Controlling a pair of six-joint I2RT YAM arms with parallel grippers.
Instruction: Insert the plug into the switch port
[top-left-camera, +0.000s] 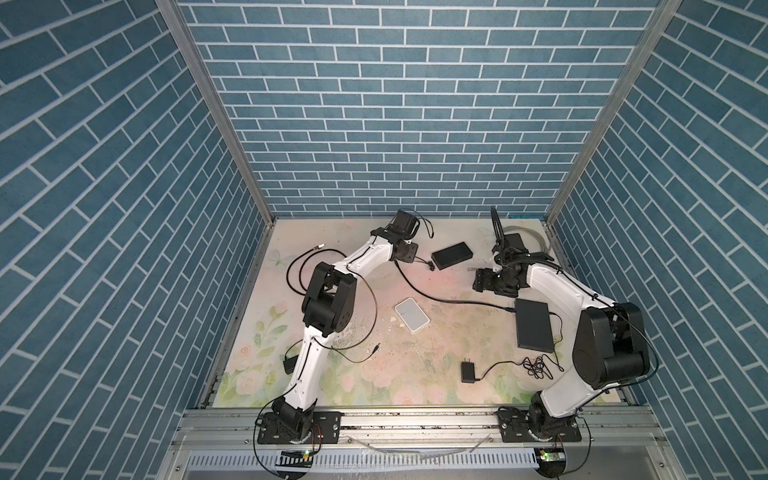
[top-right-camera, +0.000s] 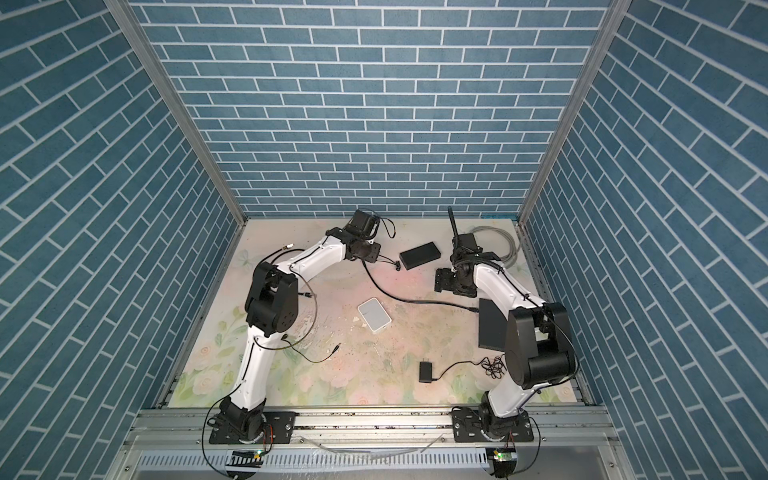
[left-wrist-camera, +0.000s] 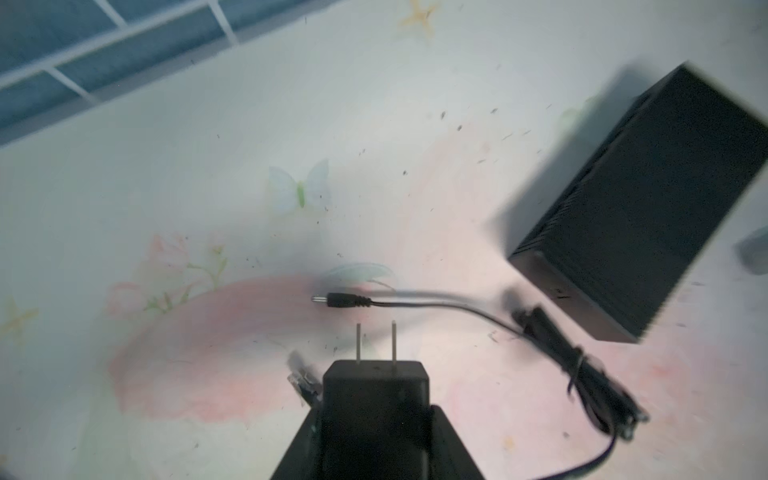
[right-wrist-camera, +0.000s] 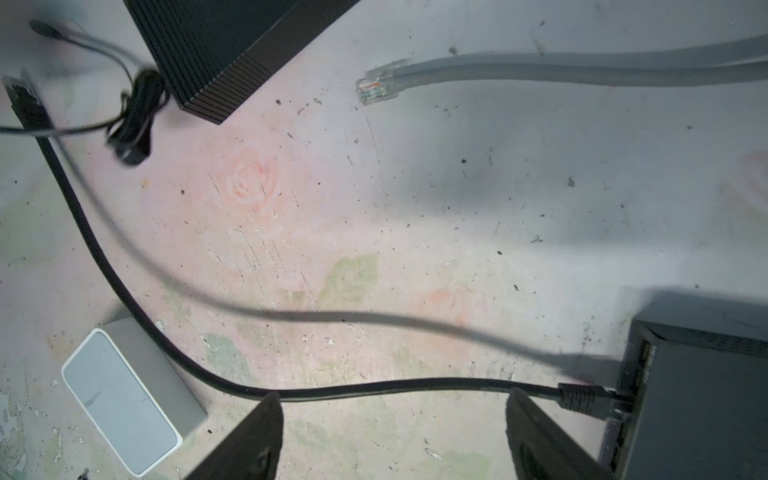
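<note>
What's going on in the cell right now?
The left gripper is clamped on a black power adapter, prongs pointing out, near the ribbed black box. A barrel plug lies loose on the table, not in any port. The right gripper is open and empty beside the flat switch, which has a black Ethernet cable in one port. A grey Ethernet plug lies unconnected.

Two-pronged power adapter (left-wrist-camera: 376, 399) gripped between fingers (left-wrist-camera: 451, 449), barrel plug (left-wrist-camera: 340, 300) just beyond prongs, black ribbed box (left-wrist-camera: 648, 208) nearby
</note>
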